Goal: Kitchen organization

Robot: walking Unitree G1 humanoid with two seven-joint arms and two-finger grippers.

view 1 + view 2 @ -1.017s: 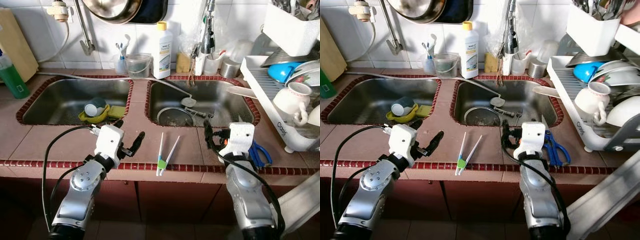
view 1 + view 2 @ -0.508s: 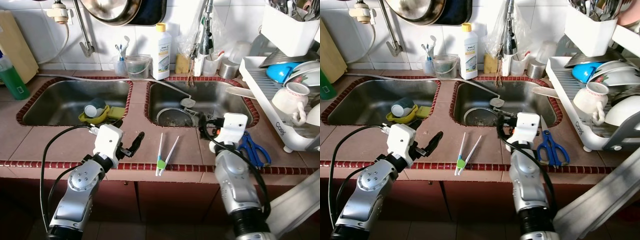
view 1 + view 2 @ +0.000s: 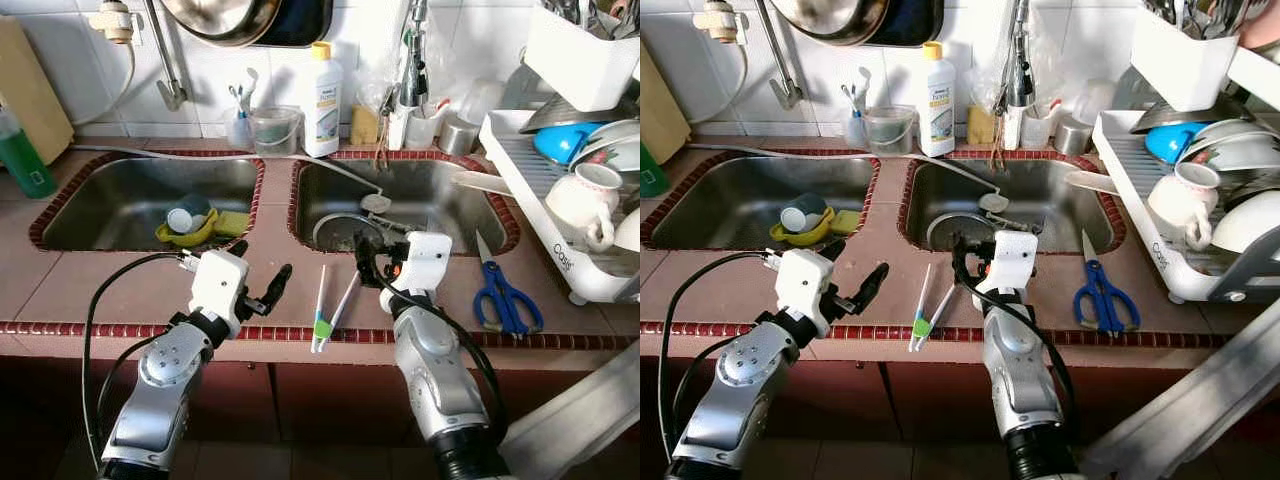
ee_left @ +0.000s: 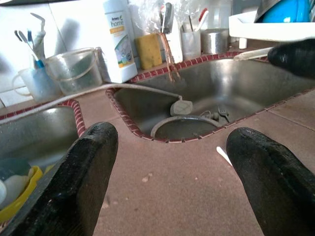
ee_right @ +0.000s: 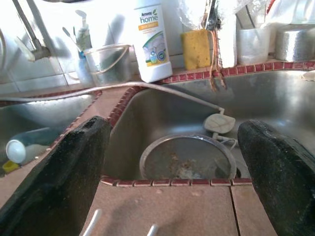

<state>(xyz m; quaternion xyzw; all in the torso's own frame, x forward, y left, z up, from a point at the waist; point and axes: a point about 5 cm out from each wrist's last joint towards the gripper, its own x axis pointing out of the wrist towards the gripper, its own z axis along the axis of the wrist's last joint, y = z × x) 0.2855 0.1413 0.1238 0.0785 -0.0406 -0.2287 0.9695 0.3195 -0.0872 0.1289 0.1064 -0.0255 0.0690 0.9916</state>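
The white tongs [image 3: 330, 305] lie on the tiled counter [image 3: 70, 285] near its front edge, on the strip in front of the right sink. Their green hinged end points toward the front edge and the two tips spread toward the right sink [image 3: 400, 205], so the long axis runs roughly front to back. The right gripper [image 3: 368, 262], fingers spread and holding nothing, hovers just beside the tips on their right, above the sink's front rim. The left gripper [image 3: 262, 290], also spread and unladen, sits left of the tongs, a little farther off. The right arm looks better placed to reach them. Blue scissors [image 3: 505, 300] lie farther right along the counter.
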